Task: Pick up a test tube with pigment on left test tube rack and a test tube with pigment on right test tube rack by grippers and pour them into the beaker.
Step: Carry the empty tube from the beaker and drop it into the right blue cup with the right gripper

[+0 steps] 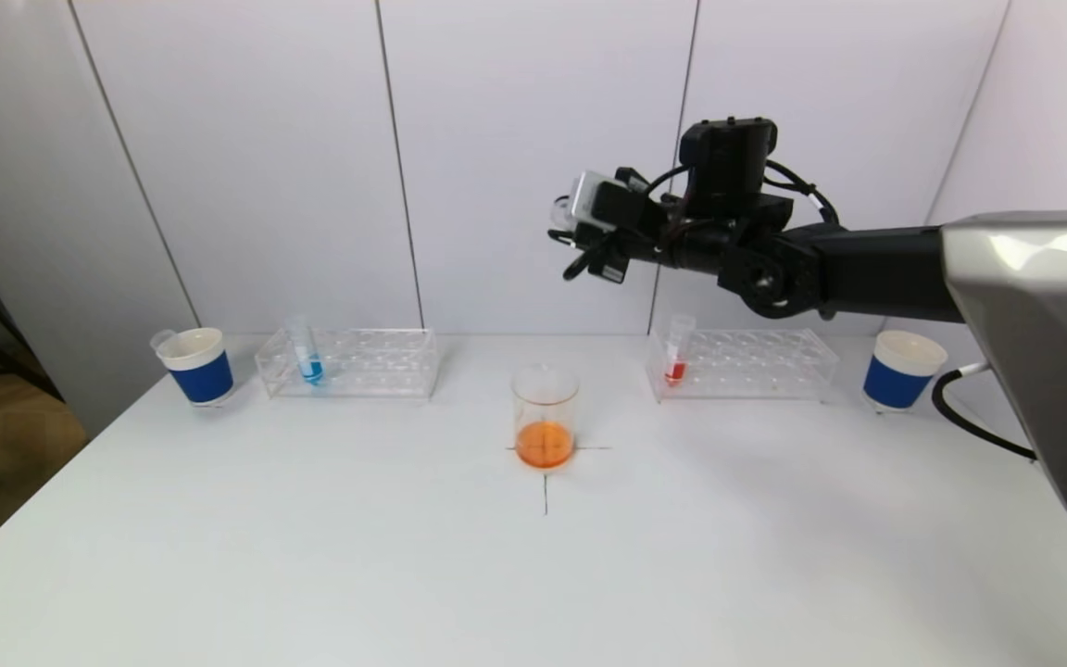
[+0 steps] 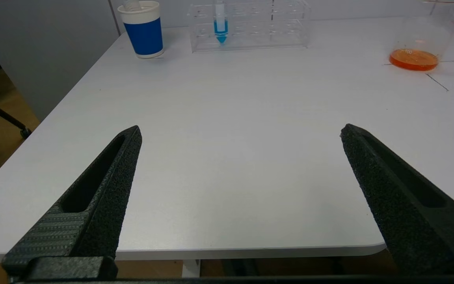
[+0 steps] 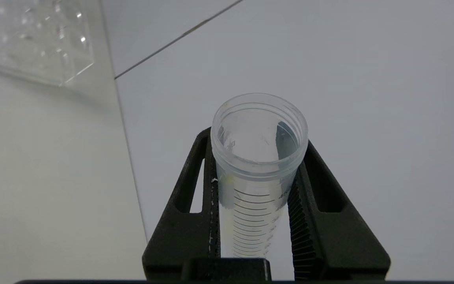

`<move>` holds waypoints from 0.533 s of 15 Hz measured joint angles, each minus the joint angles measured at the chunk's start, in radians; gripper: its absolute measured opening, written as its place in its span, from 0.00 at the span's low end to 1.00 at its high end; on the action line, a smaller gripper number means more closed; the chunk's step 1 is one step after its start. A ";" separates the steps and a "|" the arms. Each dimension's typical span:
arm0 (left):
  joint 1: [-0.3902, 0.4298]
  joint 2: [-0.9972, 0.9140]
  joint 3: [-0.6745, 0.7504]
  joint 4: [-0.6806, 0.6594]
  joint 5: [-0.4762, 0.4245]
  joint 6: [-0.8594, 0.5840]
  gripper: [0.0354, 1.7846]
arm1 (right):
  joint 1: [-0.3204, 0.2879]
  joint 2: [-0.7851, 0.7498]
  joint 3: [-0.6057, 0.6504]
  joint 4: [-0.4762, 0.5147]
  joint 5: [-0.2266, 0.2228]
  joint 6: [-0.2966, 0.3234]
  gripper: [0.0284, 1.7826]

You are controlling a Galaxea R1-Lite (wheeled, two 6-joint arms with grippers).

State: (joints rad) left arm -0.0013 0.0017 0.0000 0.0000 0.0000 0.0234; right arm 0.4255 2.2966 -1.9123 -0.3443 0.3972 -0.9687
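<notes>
Since the beaker (image 1: 545, 417) at the centre of the head view already holds orange liquid and the right pincer (image 3: 254, 173) is clenched on a clear graduated tube (image 3: 259, 157) that looks drained, held high in the upper middle of that frame, I'd judge one pour done. Blue pigment sits untouched in a tube (image 1: 308, 357) in the left rack (image 1: 348, 363) at middle left, red in a tube (image 1: 676, 352) in the right rack (image 1: 742, 364) at middle right. Well above the counter (image 2: 227, 157), the left pincer (image 2: 240, 136) gapes wide, gripping nothing.
</notes>
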 joint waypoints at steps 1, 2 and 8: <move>0.000 0.000 0.000 0.000 0.000 0.000 0.99 | -0.004 -0.001 -0.004 -0.042 -0.042 0.082 0.30; 0.000 0.000 0.000 0.000 0.000 0.000 0.99 | -0.009 -0.003 -0.008 -0.072 -0.090 0.158 0.30; 0.000 0.000 0.000 0.000 0.000 0.000 0.99 | -0.047 -0.045 -0.013 -0.081 -0.440 0.485 0.30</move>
State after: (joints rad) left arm -0.0013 0.0017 0.0000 0.0000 0.0000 0.0238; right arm 0.3785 2.2513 -1.9257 -0.4255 -0.0423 -0.4838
